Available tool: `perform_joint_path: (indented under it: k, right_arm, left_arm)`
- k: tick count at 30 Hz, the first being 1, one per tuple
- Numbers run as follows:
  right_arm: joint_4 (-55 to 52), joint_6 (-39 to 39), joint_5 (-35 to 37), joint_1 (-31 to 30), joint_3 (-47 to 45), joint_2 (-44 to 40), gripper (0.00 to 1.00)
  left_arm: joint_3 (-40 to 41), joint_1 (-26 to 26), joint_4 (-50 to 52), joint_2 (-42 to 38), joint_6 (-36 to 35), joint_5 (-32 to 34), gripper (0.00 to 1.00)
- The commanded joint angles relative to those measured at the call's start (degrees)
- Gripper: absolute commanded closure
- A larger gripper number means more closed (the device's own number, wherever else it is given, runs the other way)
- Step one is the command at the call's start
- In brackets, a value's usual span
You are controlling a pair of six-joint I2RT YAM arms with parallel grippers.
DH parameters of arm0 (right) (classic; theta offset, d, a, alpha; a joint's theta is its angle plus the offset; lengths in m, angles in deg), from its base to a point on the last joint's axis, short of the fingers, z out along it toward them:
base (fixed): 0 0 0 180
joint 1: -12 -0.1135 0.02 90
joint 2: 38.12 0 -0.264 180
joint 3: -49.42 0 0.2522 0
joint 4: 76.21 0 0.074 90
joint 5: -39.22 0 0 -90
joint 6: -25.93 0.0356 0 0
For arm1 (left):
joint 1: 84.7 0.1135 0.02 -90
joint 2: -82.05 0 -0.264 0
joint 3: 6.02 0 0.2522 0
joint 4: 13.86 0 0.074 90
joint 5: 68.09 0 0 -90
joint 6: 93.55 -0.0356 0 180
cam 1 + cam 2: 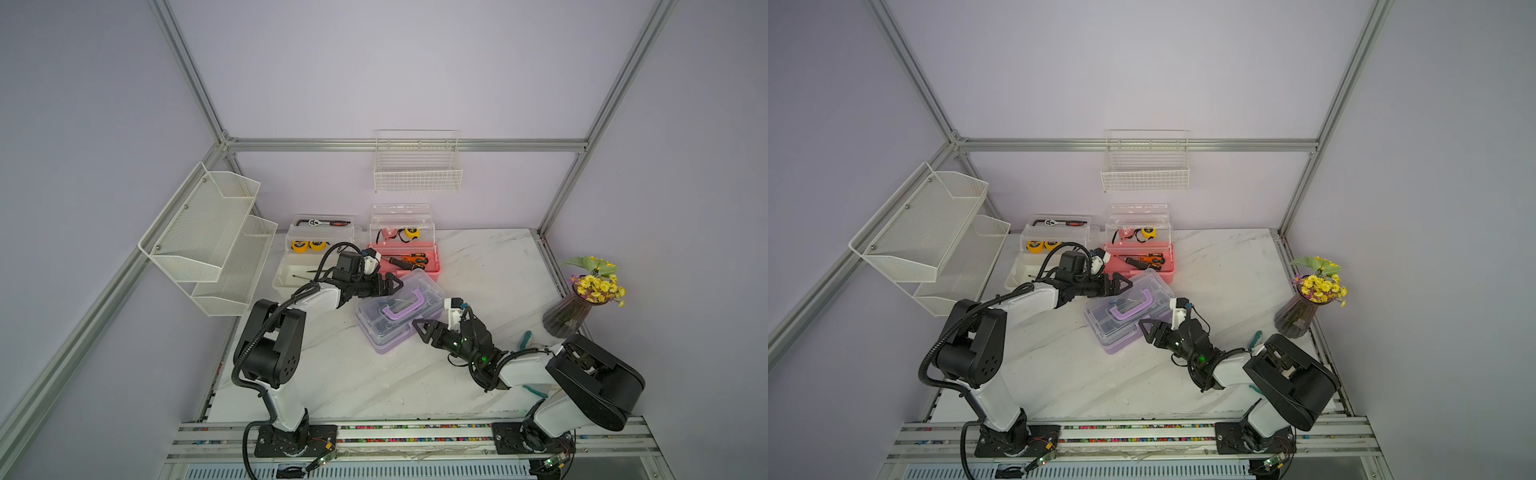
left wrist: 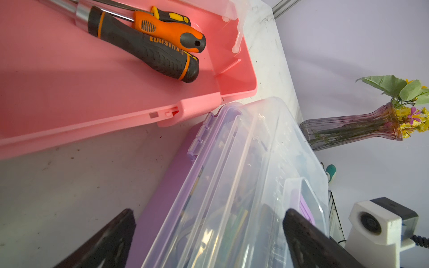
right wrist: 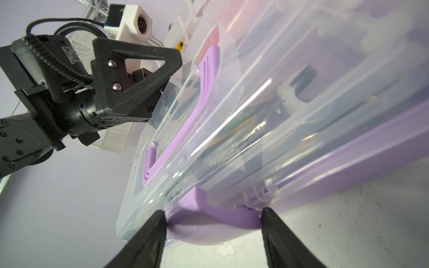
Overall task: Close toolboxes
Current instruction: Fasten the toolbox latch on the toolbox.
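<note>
The purple toolbox (image 1: 399,311) (image 1: 1129,309) lies at an angle mid-table, its clear lid down, the purple handle (image 3: 199,97) on top. My left gripper (image 1: 395,286) (image 2: 209,214) is open wide, its jaws spread across the lid's far left end. My right gripper (image 1: 415,326) (image 3: 212,212) is open at the box's near side, one finger at each end of the purple latch (image 3: 222,215). Behind, the pink toolbox (image 1: 415,270) (image 2: 116,104) and the white toolbox (image 1: 291,276) stand with their clear lids raised.
Screwdrivers (image 2: 162,46) lie in the pink base. A vase of flowers (image 1: 573,311) stands at the right edge, with a teal-handled tool (image 1: 527,338) near it. A white mesh shelf (image 1: 208,232) hangs on the left wall and a wire basket (image 1: 417,170) on the back wall.
</note>
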Motion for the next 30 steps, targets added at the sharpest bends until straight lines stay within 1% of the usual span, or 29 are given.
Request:
perform_joint_path:
  k: [1,5,8,17,20,26,30]
  right_arm:
    - [-0.1,1.2,0.7,-0.1,1.5,1.7,0.34]
    - [-0.4,2.3,1.4,-0.1,1.1,3.3,0.34]
    - [-3.2,3.1,2.0,-0.1,1.7,3.3,0.34]
    - [-14.9,4.6,6.1,-0.1,3.3,-2.5,0.33]
    - [-13.6,4.9,6.3,-0.1,2.9,-2.4,0.33]
    - [-11.6,4.2,5.3,-0.1,4.0,1.2,0.33]
    - [-11.6,3.3,5.7,-0.1,4.1,0.8,0.33]
  left_arm:
    - [2.4,-0.4,2.3,-1.0,-0.5,0.2,0.0]
    - [2.6,-0.4,2.4,-1.1,-0.5,0.1,0.0]
    - [2.7,-0.4,2.4,-1.3,-0.5,0.2,0.0]
    - [2.3,-0.4,2.4,-1.0,-0.4,0.1,0.0]
    - [2.3,-0.4,2.2,-1.0,-0.4,0.1,0.0]
    - [2.4,-0.4,2.3,-1.4,-0.4,0.1,0.0]
    - [2.6,-0.4,2.3,-1.7,-0.5,0.3,0.0]
